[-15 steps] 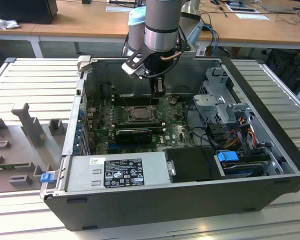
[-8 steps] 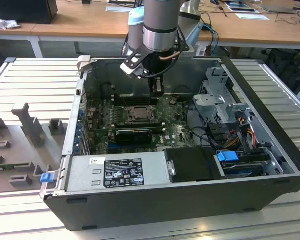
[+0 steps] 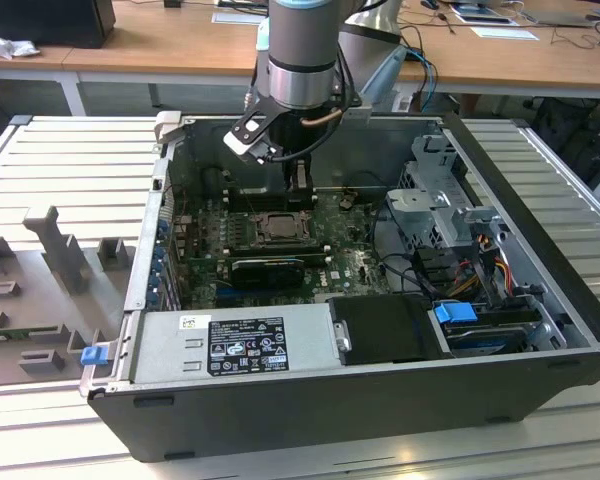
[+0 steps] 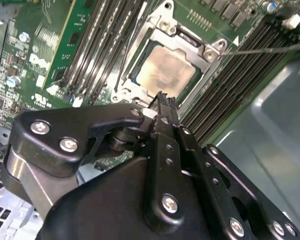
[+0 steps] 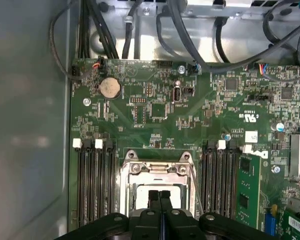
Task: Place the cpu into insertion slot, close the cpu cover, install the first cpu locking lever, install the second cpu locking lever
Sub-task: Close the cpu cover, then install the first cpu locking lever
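Note:
The cpu [image 4: 165,72] lies flat in the insertion slot [image 4: 121,92] on the green motherboard, its pale silver face showing through the window of the cpu cover [image 4: 187,42], which lies down over it. A thin wire locking lever [image 4: 270,49] sticks out from one corner of the socket over the memory slots. My gripper [image 4: 162,96] hovers just above the socket's edge with its black fingers pressed together and nothing between them. In the first wrist view the gripper [image 5: 160,194] hangs over the cover [image 5: 157,169]. In the exterior view the gripper [image 3: 298,185] stands over the socket [image 3: 277,228].
The open computer case [image 3: 540,250] walls in the board. Long black memory slots [image 5: 95,180] flank the socket on both sides. Cables [image 5: 215,45] and a drive cage [image 3: 445,200] crowd one end, with the power supply [image 3: 240,345] along the front.

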You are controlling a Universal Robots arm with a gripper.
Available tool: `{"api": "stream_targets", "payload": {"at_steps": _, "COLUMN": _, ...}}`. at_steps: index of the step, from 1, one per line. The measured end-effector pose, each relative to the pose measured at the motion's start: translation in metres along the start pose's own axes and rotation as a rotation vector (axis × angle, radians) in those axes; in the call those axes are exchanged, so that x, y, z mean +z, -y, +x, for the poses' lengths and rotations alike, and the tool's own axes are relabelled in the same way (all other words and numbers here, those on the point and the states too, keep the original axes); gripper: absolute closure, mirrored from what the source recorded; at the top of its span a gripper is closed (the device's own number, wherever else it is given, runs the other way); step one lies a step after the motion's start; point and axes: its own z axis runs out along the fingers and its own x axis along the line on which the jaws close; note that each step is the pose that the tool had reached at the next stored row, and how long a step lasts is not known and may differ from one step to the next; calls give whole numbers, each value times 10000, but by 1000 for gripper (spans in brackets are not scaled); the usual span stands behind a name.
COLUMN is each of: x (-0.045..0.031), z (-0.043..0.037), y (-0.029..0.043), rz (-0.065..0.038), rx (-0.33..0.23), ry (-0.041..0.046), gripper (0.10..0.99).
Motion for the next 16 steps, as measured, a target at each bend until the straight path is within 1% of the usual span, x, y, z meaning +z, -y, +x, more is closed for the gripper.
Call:
{"api": "stream_targets", "payload": {"at_steps": 10, "x": 0, "z": 1, "y": 67, "rz": -1, "rx": -1, "ry": -2, "gripper": 980}}
{"api": "stream_targets", "payload": {"at_steps": 12, "x": -1, "z": 1, "y": 70, "rz": -1, "rx": -2, "ry": -1, "gripper": 980}}
{"api": "stream_targets", "payload": {"at_steps": 14, "x": -24, "z": 1, "y": 71, "rz": 0, "rx": -1, "ry": -1, "gripper": 980}}
{"api": "stream_targets", "payload": {"at_steps": 16, "x": -32, "z": 1, "y": 71, "rz": -1, "rx": 0, "ry": -1, "gripper": 980}}
